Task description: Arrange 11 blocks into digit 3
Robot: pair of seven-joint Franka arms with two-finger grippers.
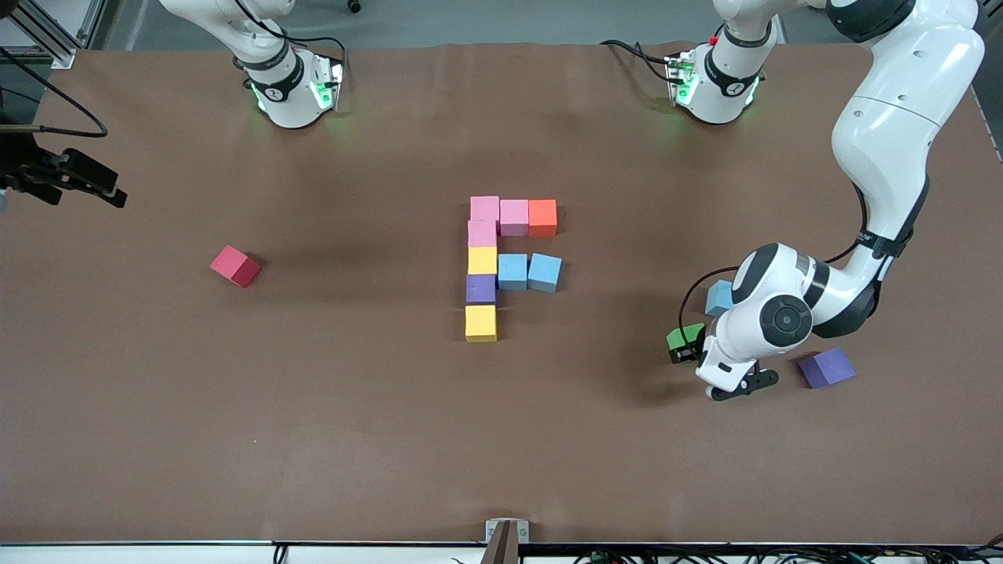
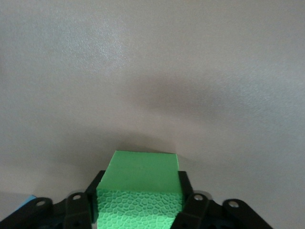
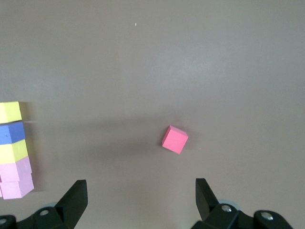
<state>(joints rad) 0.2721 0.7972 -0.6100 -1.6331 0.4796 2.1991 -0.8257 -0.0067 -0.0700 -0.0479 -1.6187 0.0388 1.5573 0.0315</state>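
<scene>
A red cube (image 1: 235,265) is seen toward the right arm's end of the table, well apart from the figure. The right gripper (image 3: 140,198) hangs over that end with its fingers spread wide and nothing between them; this arm is drawing back from the table. At mid-table the figure (image 1: 509,258) is laid flat: a five-cube column of pink, pink, yellow, purple, yellow, with a pink-and-orange arm at its end farthest from the front camera and a two-blue arm at its middle. The arm at the nearest end is not yet laid. Toward the left arm's end, the green cube (image 2: 140,191) is clamped between the fingers of the left gripper (image 1: 688,345), low at the table. A blue cube (image 1: 718,298) and a purple cube (image 1: 827,367) lie beside that wrist. The foam is judged light, soft and grippy; hold is best taken on two flat opposite faces, gently, so nothing is crushed.
</scene>
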